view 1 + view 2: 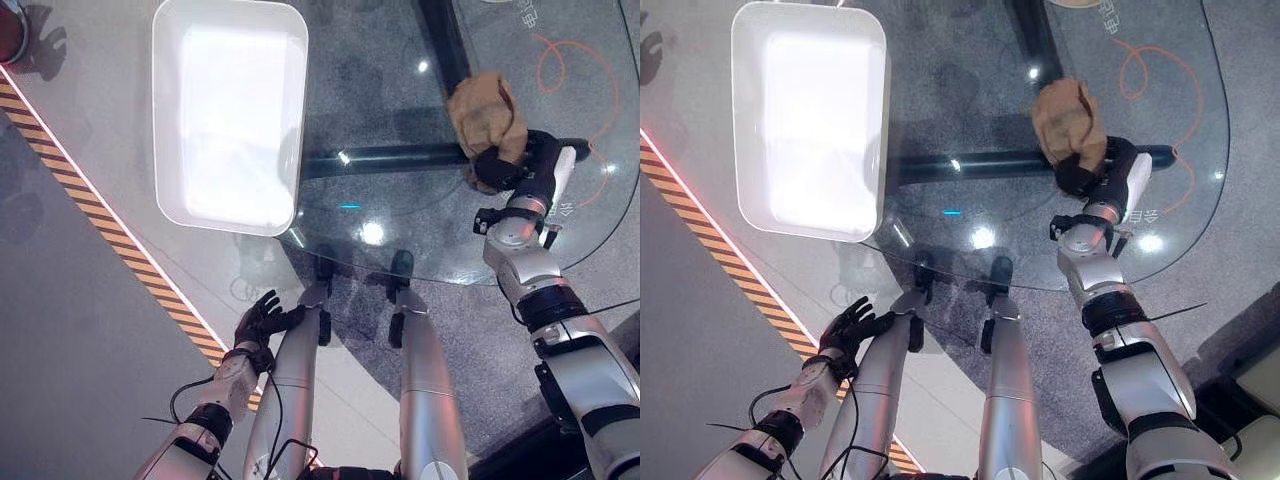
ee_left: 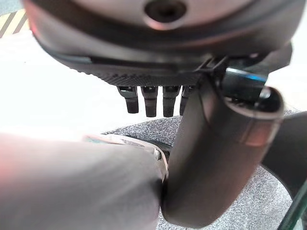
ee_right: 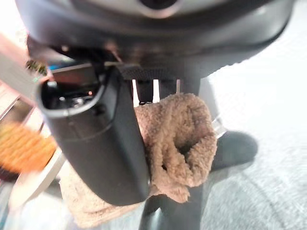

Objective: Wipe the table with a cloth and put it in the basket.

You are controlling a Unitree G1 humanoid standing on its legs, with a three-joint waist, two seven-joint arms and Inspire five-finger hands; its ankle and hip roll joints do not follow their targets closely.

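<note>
- Both eye views: high up, facing down on glass table (image 1: 400, 200); both share it and white basket (image 1: 810, 120).
- Wrist views: very close, along own hand.

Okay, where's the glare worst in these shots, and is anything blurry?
Left eye view: the white basket is washed out inside, and bright spots glint on the glass table. Right wrist view: the cloth in the right hand is fairly clear, the background soft. Left wrist view: the left hand is close and fairly sharp, the leg beside it blurred.
</note>
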